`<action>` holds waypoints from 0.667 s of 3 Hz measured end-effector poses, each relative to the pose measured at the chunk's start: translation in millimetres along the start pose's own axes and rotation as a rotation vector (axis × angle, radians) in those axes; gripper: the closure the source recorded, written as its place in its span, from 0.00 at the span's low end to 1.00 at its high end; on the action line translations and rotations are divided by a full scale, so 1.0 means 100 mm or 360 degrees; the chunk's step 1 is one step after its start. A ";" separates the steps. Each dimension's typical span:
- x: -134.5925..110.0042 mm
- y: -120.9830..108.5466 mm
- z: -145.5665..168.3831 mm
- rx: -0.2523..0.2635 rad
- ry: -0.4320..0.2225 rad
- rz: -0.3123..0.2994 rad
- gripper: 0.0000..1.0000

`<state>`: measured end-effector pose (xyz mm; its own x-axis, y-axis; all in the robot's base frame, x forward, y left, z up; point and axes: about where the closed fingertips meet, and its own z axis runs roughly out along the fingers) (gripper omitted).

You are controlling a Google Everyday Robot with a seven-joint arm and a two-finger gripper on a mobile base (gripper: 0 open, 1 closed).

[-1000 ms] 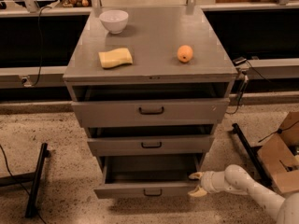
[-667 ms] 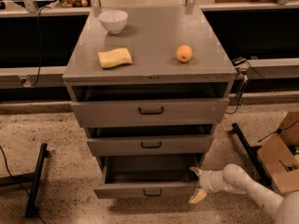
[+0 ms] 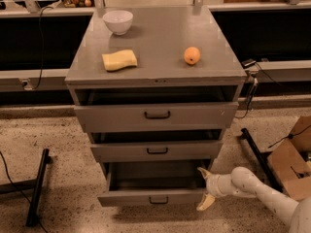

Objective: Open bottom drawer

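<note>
Jaws spread wide, we see, on the gripper (image 3: 204, 188) at the right front corner of the bottom drawer (image 3: 146, 197). That drawer sits pulled out, lowest of three under the desk (image 3: 160, 38) with bowl (image 3: 118, 21), sponge (image 3: 119, 60) and orange (image 3: 192, 55).

The gripper (image 3: 204, 188), fingers spread, sits at the right front corner of the bottom drawer (image 3: 153, 198). The near floor is free. A cardboard box (image 3: 290, 165) crowds the right side and a black stand (image 3: 37, 188) the left.
</note>
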<state>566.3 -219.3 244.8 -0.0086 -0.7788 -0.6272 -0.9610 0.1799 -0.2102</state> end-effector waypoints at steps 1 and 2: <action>-0.11 -0.11 0.01 0.0003 -0.0024 0.0006 0.19; -0.07 -0.21 0.01 0.0060 -0.0061 0.0082 0.41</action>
<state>586.6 -217.0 252.7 -0.0464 -0.7447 -0.6658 -0.9485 0.2420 -0.2045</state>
